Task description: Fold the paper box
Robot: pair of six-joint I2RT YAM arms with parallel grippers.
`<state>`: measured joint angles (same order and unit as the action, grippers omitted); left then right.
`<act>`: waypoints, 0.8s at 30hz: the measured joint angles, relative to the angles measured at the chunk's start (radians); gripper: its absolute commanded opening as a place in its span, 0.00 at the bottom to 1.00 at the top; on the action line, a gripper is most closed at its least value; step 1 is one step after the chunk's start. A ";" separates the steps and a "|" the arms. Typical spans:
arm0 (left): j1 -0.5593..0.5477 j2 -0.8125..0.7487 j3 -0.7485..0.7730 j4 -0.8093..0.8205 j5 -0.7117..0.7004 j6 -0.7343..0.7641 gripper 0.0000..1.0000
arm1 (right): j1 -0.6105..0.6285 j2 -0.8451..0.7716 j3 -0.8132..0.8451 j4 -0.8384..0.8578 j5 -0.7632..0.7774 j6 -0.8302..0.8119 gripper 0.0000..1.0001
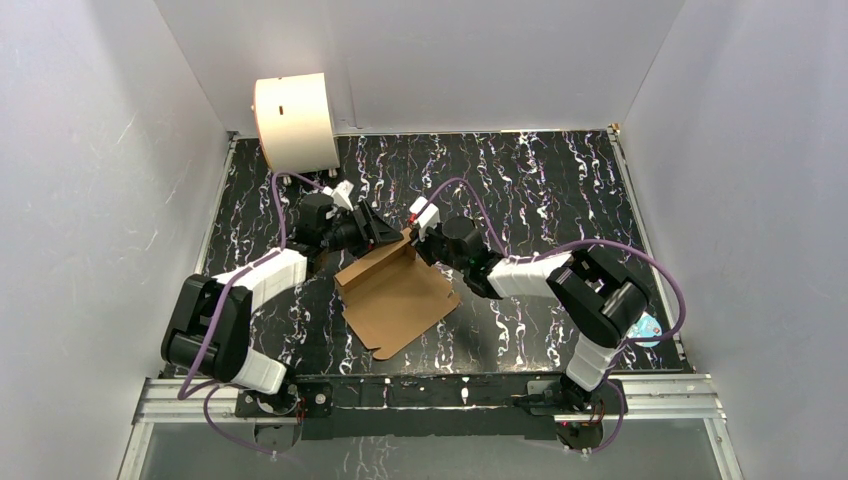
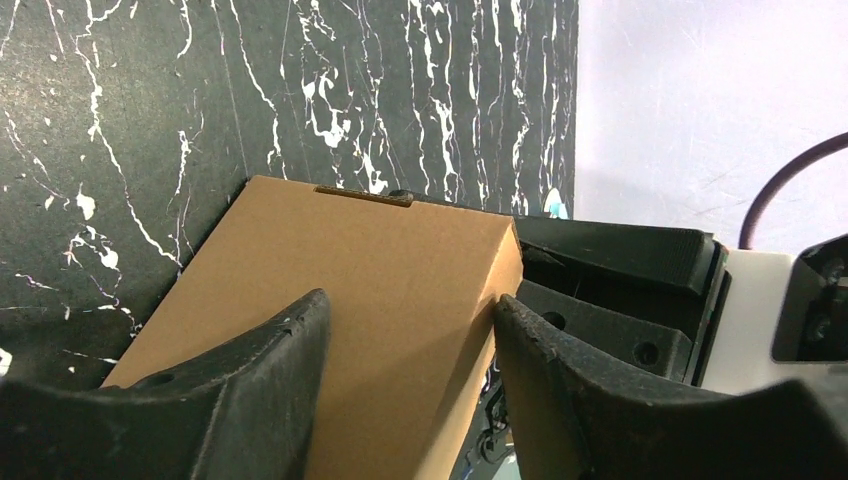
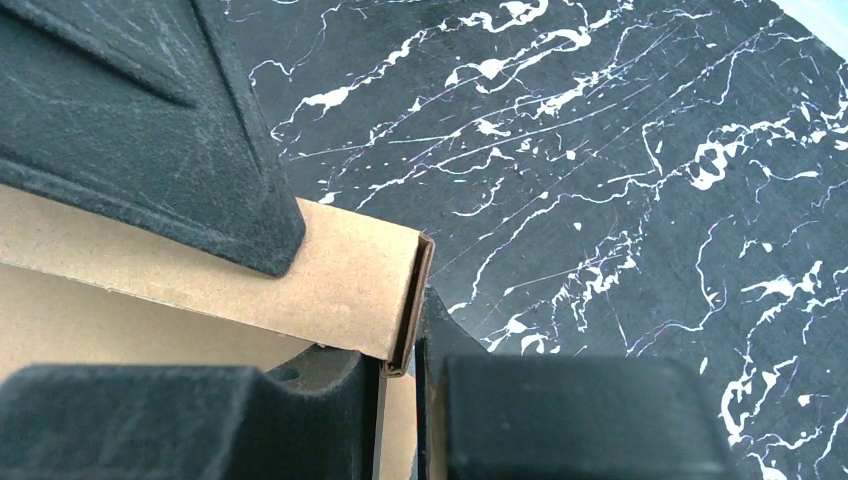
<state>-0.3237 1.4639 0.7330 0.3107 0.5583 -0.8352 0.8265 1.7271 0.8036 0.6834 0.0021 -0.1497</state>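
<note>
**A:** Over the desk (image 1: 560,190), from above, where is the box (image 1: 400,300)?

**B:** Mid-desk. Its base lies flat and its far flap is raised. The left pincer (image 1: 383,232) and right pincer (image 1: 416,240) meet at that flap.

**A:** And the left wrist view?

**B:** The flap fills the gap between spread fingers (image 2: 250,380). One finger touches the flap's edge, but nothing is clamped. I'd say it braces rather than grips.

**A:** The right wrist?

**B:** Its fingers (image 3: 560,420) are nearly pressed together, pinching the flap's doubled end. A left finger lies against the outer face.

**A:** So which step is this?

**B:** Forming the far wall, I judge. The side walls aren't up yet, so the fold is at an early stage.

**A:** What does the next move call for?

**B:** Probably rolling that doubled flap inward until it seats. The right pincer would hold the crease while the left pushes evenly. Too hard a push would likely skid the light box across the desk.
</note>
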 measured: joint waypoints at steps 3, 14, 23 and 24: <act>0.001 0.000 -0.016 0.032 0.012 -0.014 0.52 | 0.003 0.005 -0.011 0.026 0.021 0.019 0.09; 0.012 -0.002 -0.077 0.162 0.026 -0.091 0.44 | 0.016 0.025 -0.014 0.070 0.108 0.078 0.13; 0.014 -0.009 -0.106 0.212 0.026 -0.128 0.43 | 0.023 0.045 -0.014 0.107 0.185 0.121 0.14; 0.014 -0.010 -0.108 0.213 0.025 -0.129 0.43 | 0.024 0.046 -0.014 0.110 0.187 0.126 0.15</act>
<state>-0.3099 1.4536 0.6254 0.5240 0.5835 -0.9642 0.8505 1.7729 0.7891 0.7933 0.1894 -0.0242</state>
